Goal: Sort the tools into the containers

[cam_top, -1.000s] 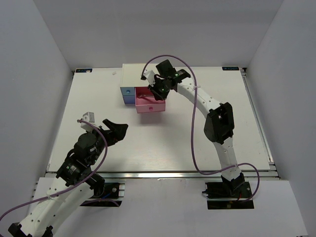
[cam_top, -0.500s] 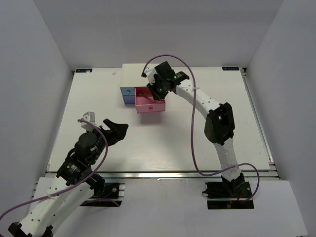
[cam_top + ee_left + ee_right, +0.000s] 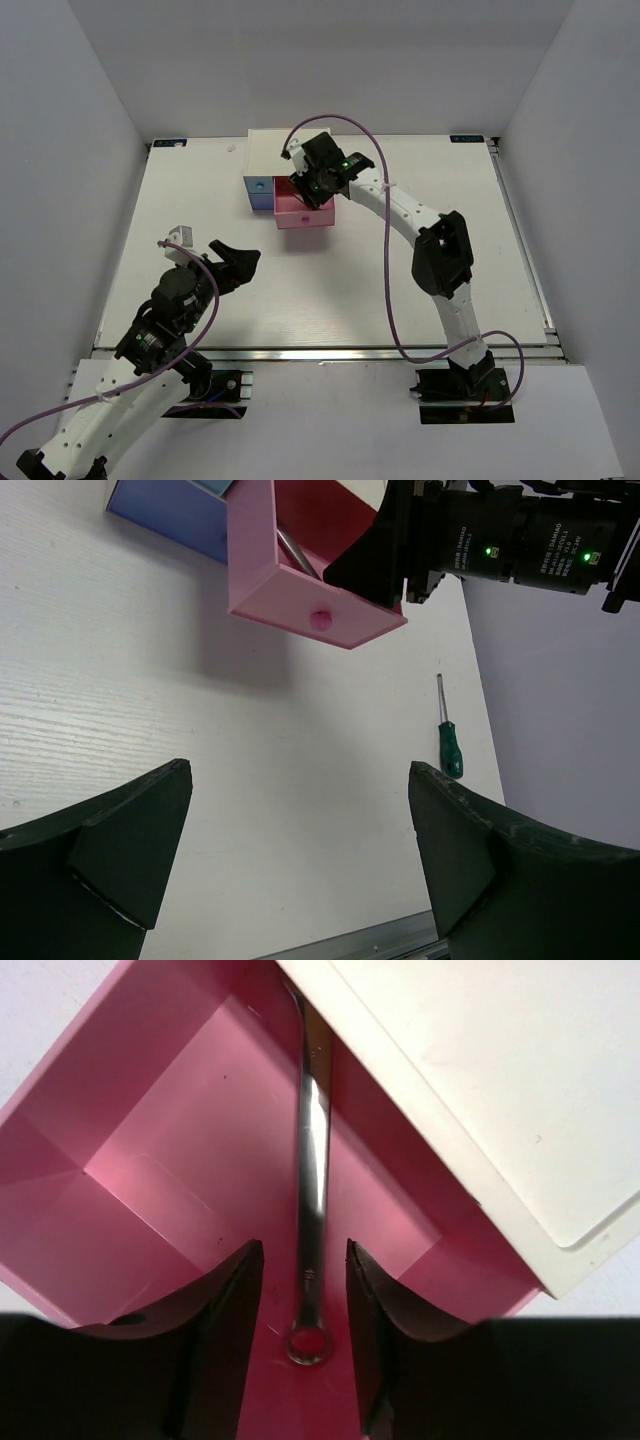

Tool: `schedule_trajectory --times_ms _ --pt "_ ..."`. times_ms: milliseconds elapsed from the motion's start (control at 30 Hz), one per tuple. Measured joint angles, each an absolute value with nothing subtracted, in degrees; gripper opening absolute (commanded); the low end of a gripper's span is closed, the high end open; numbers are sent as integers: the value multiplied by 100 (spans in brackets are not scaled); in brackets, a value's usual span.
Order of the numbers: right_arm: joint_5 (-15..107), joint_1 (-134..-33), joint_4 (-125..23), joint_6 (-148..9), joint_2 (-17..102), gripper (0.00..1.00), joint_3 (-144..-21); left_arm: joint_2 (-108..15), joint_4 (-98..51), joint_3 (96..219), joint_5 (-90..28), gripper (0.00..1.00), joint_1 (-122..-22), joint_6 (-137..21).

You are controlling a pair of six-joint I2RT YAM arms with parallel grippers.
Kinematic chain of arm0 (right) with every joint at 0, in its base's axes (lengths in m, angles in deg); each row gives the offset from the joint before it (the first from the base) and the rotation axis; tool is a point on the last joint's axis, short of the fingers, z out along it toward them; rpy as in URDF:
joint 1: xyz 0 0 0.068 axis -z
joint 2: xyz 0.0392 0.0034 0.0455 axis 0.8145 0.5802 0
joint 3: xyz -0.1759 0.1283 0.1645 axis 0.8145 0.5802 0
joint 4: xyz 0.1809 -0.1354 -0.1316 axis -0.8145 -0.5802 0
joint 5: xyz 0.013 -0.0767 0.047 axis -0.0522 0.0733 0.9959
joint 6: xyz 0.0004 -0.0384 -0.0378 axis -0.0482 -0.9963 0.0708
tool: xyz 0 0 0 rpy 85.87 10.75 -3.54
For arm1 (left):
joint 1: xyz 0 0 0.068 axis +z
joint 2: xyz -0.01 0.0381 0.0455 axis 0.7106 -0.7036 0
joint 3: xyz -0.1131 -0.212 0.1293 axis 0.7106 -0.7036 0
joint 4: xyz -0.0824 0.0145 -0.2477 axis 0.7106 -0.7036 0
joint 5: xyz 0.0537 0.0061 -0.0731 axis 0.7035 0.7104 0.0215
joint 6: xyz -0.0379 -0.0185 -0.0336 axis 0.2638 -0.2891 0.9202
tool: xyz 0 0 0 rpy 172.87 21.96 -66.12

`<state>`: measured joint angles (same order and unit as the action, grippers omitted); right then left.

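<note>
The pink drawer (image 3: 304, 222) is pulled out of the white cabinet (image 3: 265, 150). The slim silver wrench (image 3: 312, 1160) lies on the drawer's floor, one end under the cabinet's edge. My right gripper (image 3: 303, 1260) hangs just above the drawer (image 3: 170, 1180), open, a finger on each side of the wrench without touching it. It also shows in the top view (image 3: 312, 190). My left gripper (image 3: 240, 255) is open and empty above the table's front left. The green-handled screwdriver (image 3: 449, 750) lies on the table right of the drawer (image 3: 300, 595). The dark-handled screwdrivers are out of view.
A light blue drawer front (image 3: 258, 195) sits left of the pink one, shut or nearly so. The right arm (image 3: 440, 250) stretches across the table's middle right. A small white bracket (image 3: 178, 236) is part of the left arm.
My right gripper has shifted a little left and toward the cabinet, above the pink drawer. The left arm has not moved.
</note>
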<state>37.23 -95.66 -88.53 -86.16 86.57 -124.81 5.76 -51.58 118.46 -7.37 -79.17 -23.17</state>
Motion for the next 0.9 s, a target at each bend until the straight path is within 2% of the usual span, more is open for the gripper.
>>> schedule_trajectory --times_ms 133,233,300,367,400,433,467,500,533,567,667,733,767,800,900 --pt "3859 -9555 -8906 -8740 8574 50 -12481 574 -5145 11846 -739 98 -7917 -2317" --pt "4222 -9518 -8982 -8926 8368 49 -12481 509 -5042 11846 -746 98 -7917 -2319" --pt "4604 -9465 -8987 -9140 8117 44 -12420 369 -4935 11846 -750 98 -7917 -2317" --pt "5090 -9420 -8985 -9479 7702 37 -12221 126 -4780 11848 -757 93 -7917 -2304" --pt "5319 -9393 -8925 -9647 7463 27 -12070 -29 -4710 11851 -761 89 -7917 -2284" --pt "5529 -9365 -8781 -9814 7184 23 -11832 -213 -4623 11853 -763 83 -7917 -2249" --pt "5664 -9341 -8646 -9971 6904 20 -11587 -407 -4522 11862 -774 63 -7917 -2192" --pt "5785 -9310 -8467 -10124 6613 18 -11303 -650 -4391 11873 -794 54 -7917 -2142" --pt "5855 -9277 -8254 -10270 6346 18 -11024 -908 -4231 11873 -831 47 -7917 -2089" --pt "5927 -9251 -8021 -10441 6187 22 -10838 -1144 -4065 11875 -877 35 -7915 -2022" --pt "6071 -9129 -7785 -10703 6169 37 -10831 -1966 -3525 11890 -1052 22 -7917 -1847" --pt "6202 -9002 -7730 -10769 6556 37 -11209 -2521 -3217 11953 -1185 13 -7917 -1687" --pt "6263 -8939 -7717 -10773 6784 37 -11430 -2772 -3066 11988 -1231 4 -7917 -1611" --pt "6318 -8853 -7688 -10734 7026 37 -11629 -3056 -2892 12041 -1301 0 -7917 -1495" --pt "6447 -8648 -7706 -10576 7422 37 -11771 -3804 -2404 12157 -1425 0 -7917 -1180"
